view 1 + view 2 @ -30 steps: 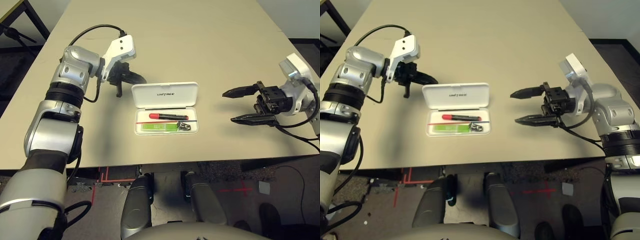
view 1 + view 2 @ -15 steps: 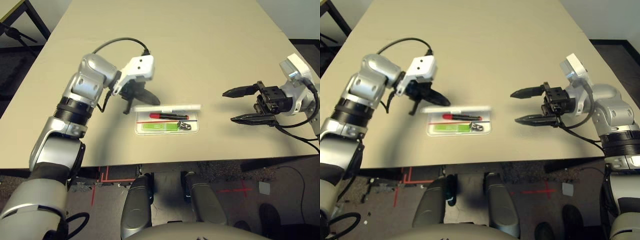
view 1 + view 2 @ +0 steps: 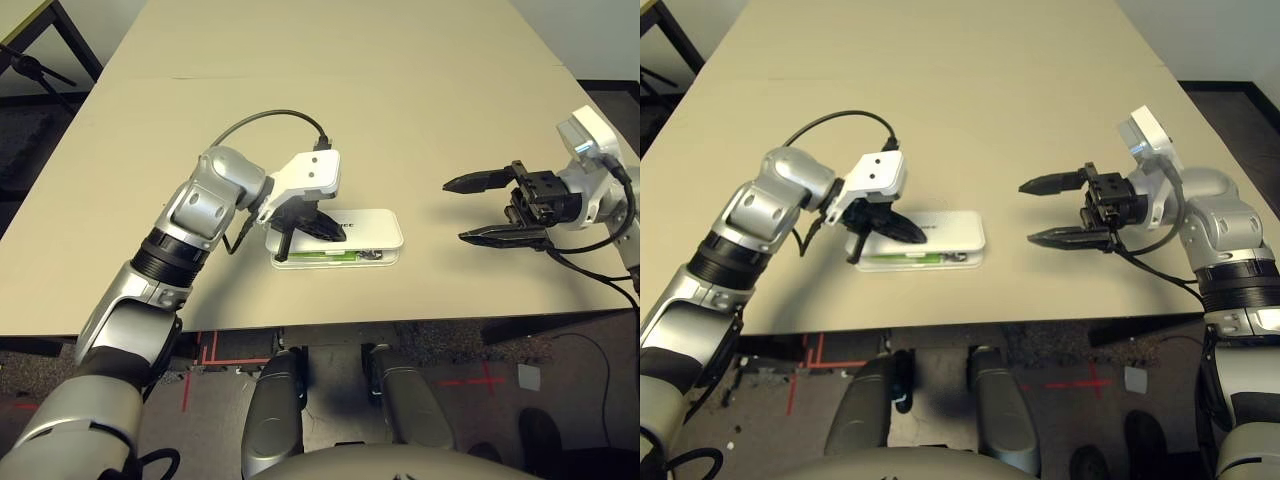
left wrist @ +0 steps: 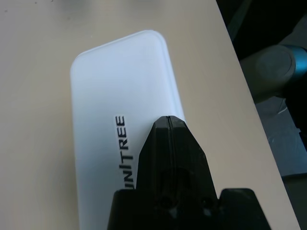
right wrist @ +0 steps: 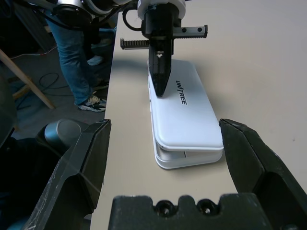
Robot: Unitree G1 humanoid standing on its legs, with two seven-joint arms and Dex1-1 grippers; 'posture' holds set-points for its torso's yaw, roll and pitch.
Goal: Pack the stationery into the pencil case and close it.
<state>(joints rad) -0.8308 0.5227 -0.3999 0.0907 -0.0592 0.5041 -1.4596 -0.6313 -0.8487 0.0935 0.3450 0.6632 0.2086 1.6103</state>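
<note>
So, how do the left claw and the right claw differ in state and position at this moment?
The left claw is shut, while the right claw is open with its fingers wide apart. The left claw rests its tip on the lid of the pencil case, pointing down at it; the right claw hovers over bare table beside the case, roughly level, touching nothing. Both hold nothing and have black fingers.

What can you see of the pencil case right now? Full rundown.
The pencil case is a flat white box, hard plastic by its look, with rounded corners and "UNITREE" in dark letters on the lid. It lies flat near the table's front edge. The lid is folded down but not fully shut: a gap shows along the front, with something green visible inside. The shut left tool presses its tip on the lid beside the lettering. The open right tool stands apart from it.
</note>
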